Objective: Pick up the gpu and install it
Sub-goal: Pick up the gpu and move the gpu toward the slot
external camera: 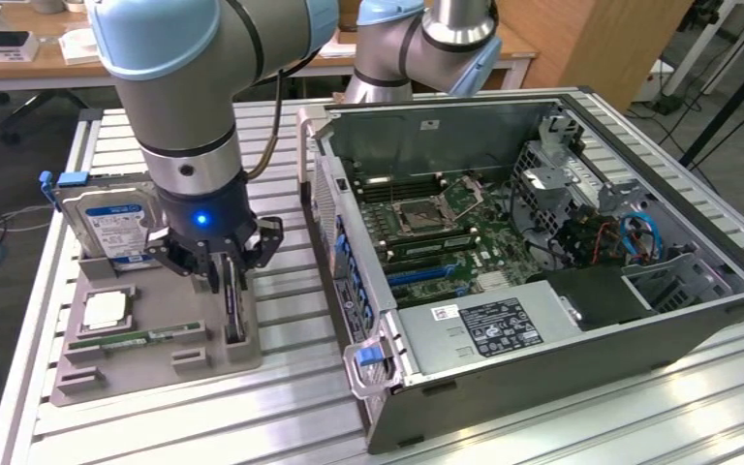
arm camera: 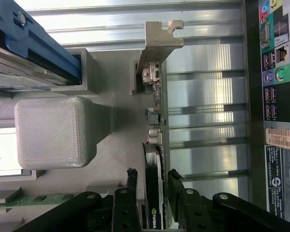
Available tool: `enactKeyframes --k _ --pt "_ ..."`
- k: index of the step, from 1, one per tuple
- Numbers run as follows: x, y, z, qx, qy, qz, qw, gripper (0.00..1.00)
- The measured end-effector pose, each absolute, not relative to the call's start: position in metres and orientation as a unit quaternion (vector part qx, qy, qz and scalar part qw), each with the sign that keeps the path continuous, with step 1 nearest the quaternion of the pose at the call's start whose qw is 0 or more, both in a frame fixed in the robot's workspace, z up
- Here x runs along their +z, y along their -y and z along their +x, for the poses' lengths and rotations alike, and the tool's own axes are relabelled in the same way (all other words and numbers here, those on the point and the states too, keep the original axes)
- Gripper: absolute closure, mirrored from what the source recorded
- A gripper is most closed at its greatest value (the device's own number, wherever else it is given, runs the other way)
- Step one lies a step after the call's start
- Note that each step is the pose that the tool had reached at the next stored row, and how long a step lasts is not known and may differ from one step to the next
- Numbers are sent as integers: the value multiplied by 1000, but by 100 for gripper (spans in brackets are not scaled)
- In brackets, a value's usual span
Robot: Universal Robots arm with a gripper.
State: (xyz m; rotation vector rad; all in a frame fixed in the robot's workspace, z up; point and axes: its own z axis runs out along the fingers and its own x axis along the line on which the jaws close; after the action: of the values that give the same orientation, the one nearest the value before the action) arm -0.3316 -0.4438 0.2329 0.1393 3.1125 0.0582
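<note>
Gripper [external camera: 226,281] is down over the grey holder tray [external camera: 152,373] on the slatted metal table [external camera: 604,426]. The gpu [external camera: 235,315] stands on edge in its tray slot. In the wrist view the jaws sit on either side of the gpu [arm camera: 153,193], not closed on it. The green NVIDIA logo [arm camera: 154,215] is readable on the black cooler, and the silver end bracket [arm camera: 157,43] is at the far end of the card.

The hard drive [external camera: 111,228] stands upright in the tray just beside the gripper; its blue-white label text is not readable. A memory stick [external camera: 133,339] and a CPU [external camera: 105,308] also lie in the tray.

The open computer case [external camera: 566,387] is at the exterior view's right. A sticker [arm camera: 280,137] on its rear reads FH69T92. The black label [external camera: 502,325] inside the case is unreadable.
</note>
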Motion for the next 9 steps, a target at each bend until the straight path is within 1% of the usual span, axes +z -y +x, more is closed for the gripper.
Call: enactKeyframes --k 5,7,8,9 --pt "233 444 -332 19 -999 45 13 62" --pt "233 444 -332 19 -999 45 13 63" --pt "233 444 -332 19 -999 45 13 70" --pt "233 444 -332 19 -999 45 13 70"
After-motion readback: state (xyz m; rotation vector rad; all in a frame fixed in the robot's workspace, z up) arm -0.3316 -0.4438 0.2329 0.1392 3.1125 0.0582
